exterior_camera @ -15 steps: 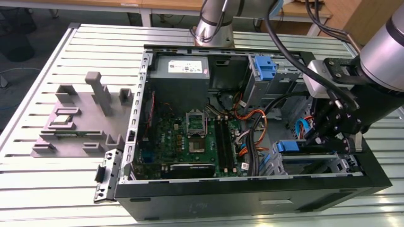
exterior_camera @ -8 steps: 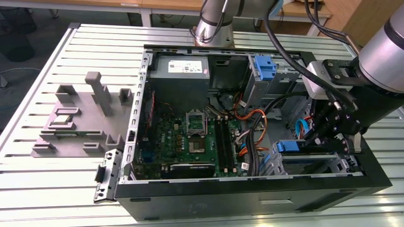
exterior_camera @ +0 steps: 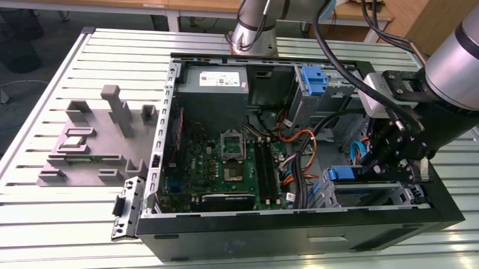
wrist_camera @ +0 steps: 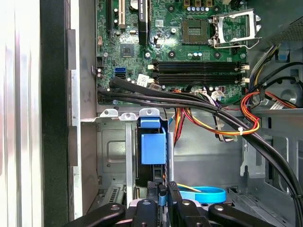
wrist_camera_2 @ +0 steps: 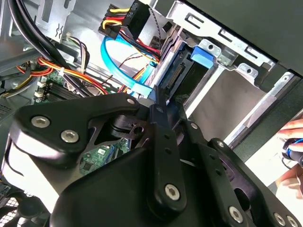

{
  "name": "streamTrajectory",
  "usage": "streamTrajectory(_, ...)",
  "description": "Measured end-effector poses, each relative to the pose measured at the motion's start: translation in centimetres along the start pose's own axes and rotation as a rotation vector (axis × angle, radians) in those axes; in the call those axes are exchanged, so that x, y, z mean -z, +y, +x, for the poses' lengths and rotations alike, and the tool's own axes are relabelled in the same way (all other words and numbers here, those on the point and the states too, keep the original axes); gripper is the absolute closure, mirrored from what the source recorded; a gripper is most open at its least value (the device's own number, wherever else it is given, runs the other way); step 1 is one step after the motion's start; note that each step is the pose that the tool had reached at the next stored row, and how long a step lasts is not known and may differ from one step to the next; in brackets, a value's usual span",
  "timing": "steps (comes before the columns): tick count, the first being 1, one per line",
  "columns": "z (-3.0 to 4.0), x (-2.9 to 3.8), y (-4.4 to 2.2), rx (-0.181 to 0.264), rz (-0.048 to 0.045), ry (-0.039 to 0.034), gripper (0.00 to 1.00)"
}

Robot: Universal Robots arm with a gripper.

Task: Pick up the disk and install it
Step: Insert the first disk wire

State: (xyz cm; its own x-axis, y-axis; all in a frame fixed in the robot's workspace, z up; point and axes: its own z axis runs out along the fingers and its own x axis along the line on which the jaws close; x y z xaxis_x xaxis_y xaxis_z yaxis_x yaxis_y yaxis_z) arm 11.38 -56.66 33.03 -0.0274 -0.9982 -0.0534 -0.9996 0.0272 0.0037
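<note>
The gripper (wrist_camera: 162,196) pinches the end of the disk (wrist_camera: 152,146), which stands on edge in the metal drive cage (wrist_camera: 111,156), apparently partly seated. Pushing it straight along the slot, clear of the blue cable (wrist_camera: 201,194), should seat it squarely. Beyond lies the motherboard (wrist_camera: 161,33).

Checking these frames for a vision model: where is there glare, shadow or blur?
Exterior view: bright glare on the slatted metal table, while the black computer case interior sits in shadow. First wrist view: one edge is washed out white, the green motherboard stays sharp. Second wrist view: the close black end effector looks soft.
</note>
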Motion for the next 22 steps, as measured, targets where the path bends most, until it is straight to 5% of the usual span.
streamTrajectory(4, -0.01, 0.23, 0.0, 0.0, 0.0, -0.0003, 0.76)
streamTrajectory(13, -0.13, 2.48, 0.01, 0.0, 0.0, 0.0, 0.76)
streamTrajectory(22, -0.14, 2.53, -0.2, 0.0, 0.0, 0.0, 0.76)
